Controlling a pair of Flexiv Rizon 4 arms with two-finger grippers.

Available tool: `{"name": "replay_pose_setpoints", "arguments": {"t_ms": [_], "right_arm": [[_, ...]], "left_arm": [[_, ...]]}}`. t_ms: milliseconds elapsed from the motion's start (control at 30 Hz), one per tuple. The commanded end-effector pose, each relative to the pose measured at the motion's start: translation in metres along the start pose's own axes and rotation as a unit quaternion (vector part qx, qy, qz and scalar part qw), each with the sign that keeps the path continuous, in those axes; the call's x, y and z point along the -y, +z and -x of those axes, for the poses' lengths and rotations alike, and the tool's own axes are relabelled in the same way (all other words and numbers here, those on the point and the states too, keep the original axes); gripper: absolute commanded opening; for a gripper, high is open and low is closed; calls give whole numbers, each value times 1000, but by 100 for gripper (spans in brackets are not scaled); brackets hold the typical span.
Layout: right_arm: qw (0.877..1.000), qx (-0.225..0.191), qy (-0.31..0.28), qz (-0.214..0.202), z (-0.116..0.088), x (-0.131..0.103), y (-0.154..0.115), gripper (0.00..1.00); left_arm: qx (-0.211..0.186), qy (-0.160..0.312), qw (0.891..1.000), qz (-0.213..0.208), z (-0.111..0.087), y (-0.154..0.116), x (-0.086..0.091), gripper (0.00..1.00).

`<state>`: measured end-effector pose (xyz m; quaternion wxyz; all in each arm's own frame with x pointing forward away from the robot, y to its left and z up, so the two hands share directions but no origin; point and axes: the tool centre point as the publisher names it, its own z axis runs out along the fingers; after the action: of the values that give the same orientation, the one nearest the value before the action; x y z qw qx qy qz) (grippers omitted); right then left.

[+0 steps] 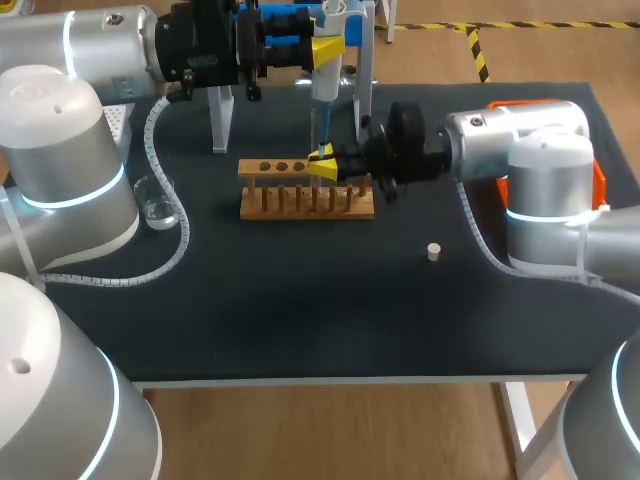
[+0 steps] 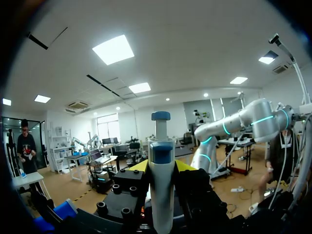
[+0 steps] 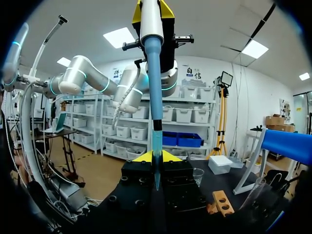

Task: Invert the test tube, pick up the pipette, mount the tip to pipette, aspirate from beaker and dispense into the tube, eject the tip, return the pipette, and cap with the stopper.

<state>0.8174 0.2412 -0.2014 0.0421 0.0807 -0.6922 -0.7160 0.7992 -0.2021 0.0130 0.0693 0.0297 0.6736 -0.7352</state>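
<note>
Pipette (image 1: pixel 325 88) — upright, clamped in the left claw (image 1: pixel 327 46) — tip down at the right claw (image 1: pixel 322 166) (grip unclear).

Rack (image 1: pixel 306 190): far half of table (image 1: pixel 300 320), centre.
Beaker (image 1: pixel 157 200): left of rack.
Stopper (image 1: pixel 434 251): right of rack, nearer.
Pipette (image 1: pixel 326 70): above rack's right part.

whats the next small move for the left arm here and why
Probably hold the pipette steady and dispense: the left claw grips it upright, and its tip reaches down to the right claw by the rack. I cannot see what that claw holds, so check first.
</note>
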Motion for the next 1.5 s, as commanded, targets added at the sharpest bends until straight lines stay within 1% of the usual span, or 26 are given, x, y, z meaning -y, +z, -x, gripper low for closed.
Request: {"name": "replay_pose_setpoints", "arguments": {"t_ms": [33, 500, 1500], "right_arm": [[1000, 3, -1, -1, -2, -2, -1, 0], [1000, 4, -1, -3, 0, -3, -1, 0], [1000, -8, -5, -10, 2, -11, 0, 0]], "left_arm": [[-1, 1, 1000, 0, 0, 0, 0, 0], [-1, 1, 1000, 0, 0, 0, 0, 0], [-1, 1, 1000, 0, 0, 0, 0, 0]]}}
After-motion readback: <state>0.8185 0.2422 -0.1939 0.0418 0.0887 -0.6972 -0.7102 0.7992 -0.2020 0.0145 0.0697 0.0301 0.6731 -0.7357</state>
